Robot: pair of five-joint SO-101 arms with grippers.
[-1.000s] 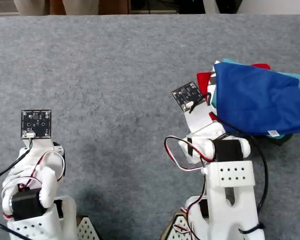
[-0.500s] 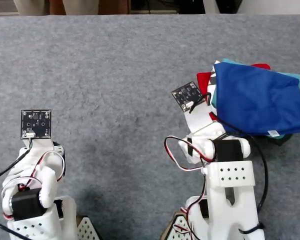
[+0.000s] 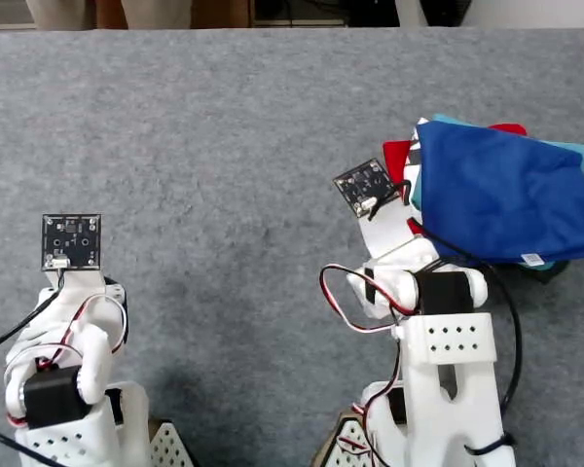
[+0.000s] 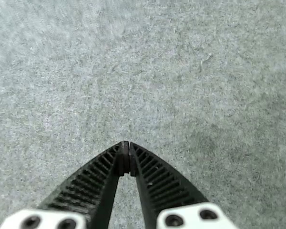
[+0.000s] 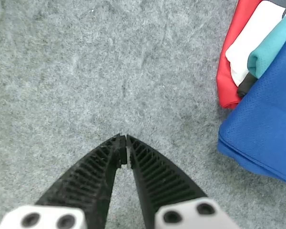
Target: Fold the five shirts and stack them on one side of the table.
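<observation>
Stacking looks finished, the folded blue mesh shirt (image 3: pixel 506 195) topping the multicoloured shirt pile (image 3: pixel 397 156); the left gripper (image 4: pixel 125 150) and right gripper (image 5: pixel 123 143), fingers together and empty, probably need only park.

The right gripper (image 5: pixel 123 141) is held closed above the grey desk (image 5: pixel 62 71), beside the stacked shirts (image 5: pixel 262 95).

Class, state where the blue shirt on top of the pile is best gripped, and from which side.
Grip the blue shirt at its folded edge facing the right gripper, approaching from the bare table side; it lies topmost, that edge exposed.
</observation>
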